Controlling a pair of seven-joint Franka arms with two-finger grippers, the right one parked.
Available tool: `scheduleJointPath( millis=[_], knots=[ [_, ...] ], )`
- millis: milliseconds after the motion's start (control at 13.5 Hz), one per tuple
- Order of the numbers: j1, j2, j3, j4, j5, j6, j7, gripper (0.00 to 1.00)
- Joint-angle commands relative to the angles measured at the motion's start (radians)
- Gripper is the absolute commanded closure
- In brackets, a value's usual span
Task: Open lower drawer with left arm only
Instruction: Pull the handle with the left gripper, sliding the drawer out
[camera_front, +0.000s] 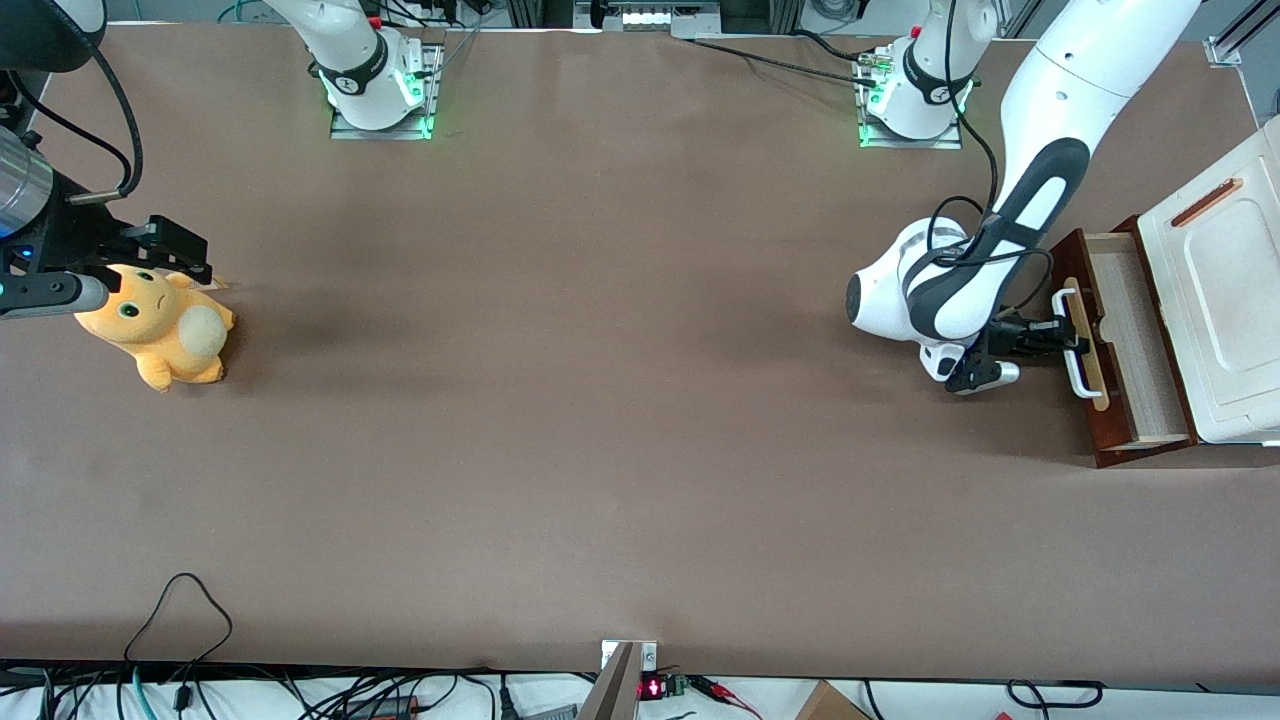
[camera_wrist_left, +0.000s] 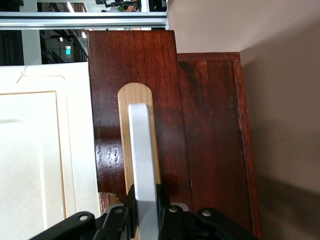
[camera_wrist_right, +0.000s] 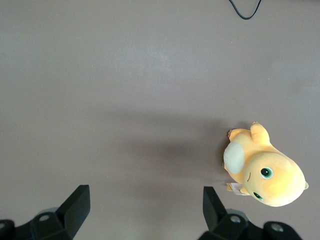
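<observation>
One lower drawer (camera_front: 1125, 345) pulled out, interior bare; gripper (camera_front: 1058, 330) clamps handle (camera_wrist_left: 142, 160).

Lower drawer (camera_front: 1130, 345): dark reddish-brown front, white U-shaped handle (camera_front: 1070, 345) on pale strip; pulled partly out, plywood interior exposed; left arm's gripper (camera_front: 1052, 337) closed on the handle.

worktop (camera_front: 600, 420): brown, matte | toward working arm's end: white cabinet (camera_front: 1225, 300), lower drawer (camera_front: 1135, 345) pulled out, pincer (camera_front: 1062, 333) closed on its white handle (camera_front: 1072, 345) | toward parked arm's end: orange plush toy (camera_front: 160, 330)
</observation>
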Motion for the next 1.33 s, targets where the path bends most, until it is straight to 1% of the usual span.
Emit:
scheduleJointPath(
  millis=[0,148,370,444,519,593,667,815,889,963,1037,1185,1259],
  knots=[
    [-0.027,0.007,-0.021,0.029,0.028,0.012,0.043,1.0],
    [-0.027,0.005,-0.052,0.029,0.019,0.012,0.043,0.99],
    [-0.027,0.005,-0.058,0.029,0.005,0.011,0.043,0.97],
    [-0.027,0.005,-0.058,0.028,0.005,0.011,0.043,0.94],
    [-0.027,0.005,-0.058,0.028,0.005,0.011,0.043,0.81],
    [-0.024,0.005,-0.057,0.028,0.004,0.009,0.044,0.45],
    [-0.017,0.002,-0.057,0.028,0.004,0.009,0.046,0.02],
    [-0.009,-0.003,-0.057,0.031,0.002,0.011,0.046,0.0],
    [-0.009,-0.007,-0.057,0.035,-0.021,0.015,0.046,0.0],
    [-0.009,-0.015,-0.057,0.072,-0.074,0.029,0.058,0.0],
    [-0.01,-0.03,-0.057,0.11,-0.158,0.057,0.07,0.0],
    [-0.01,-0.074,-0.057,0.159,-0.289,0.129,0.127,0.0],
    [-0.01,-0.099,-0.057,0.181,-0.341,0.159,0.159,0.0]
  ],
)
